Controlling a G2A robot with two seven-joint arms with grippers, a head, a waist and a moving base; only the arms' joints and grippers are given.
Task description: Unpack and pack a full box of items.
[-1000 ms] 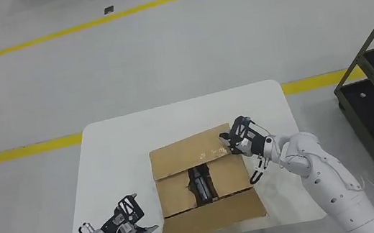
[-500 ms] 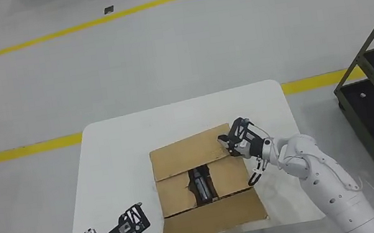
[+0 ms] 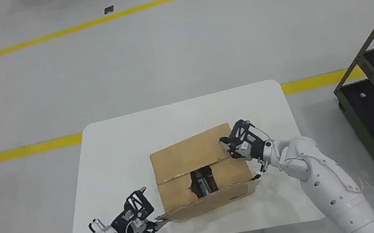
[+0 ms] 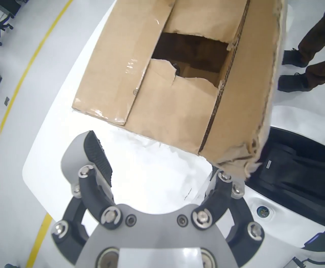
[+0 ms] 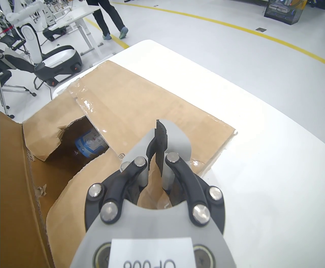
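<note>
White table (image 3: 107,165) spread across the lower middle of the top view, with the cardboard box (image 3: 179,158) at its centre and turned a little askew. Right arm entering from the lower right corner of the top view, elbow bent, wrist reaching up and left to the box's right far corner. Left arm coming in low from the lower left corner, forearm close to the tabletop, wrist aimed at the box's near left corner. Near flap (image 3: 210,199) tilted up off the table, its frayed corner lying against one finger of the left gripper (image 4: 155,157). Left gripper released, fingers spread wide, just beside the box's near left corner and not clamping any cardboard. Right gripper (image 5: 158,137) clenched, pads shut together on top of the far flap near its right end. Torn, ragged gap between the top flaps at the middle of the box. Through it, a blue-labelled item (image 5: 87,147) deep inside, mostly covered by cardboard and too hidden to make out further.
</note>
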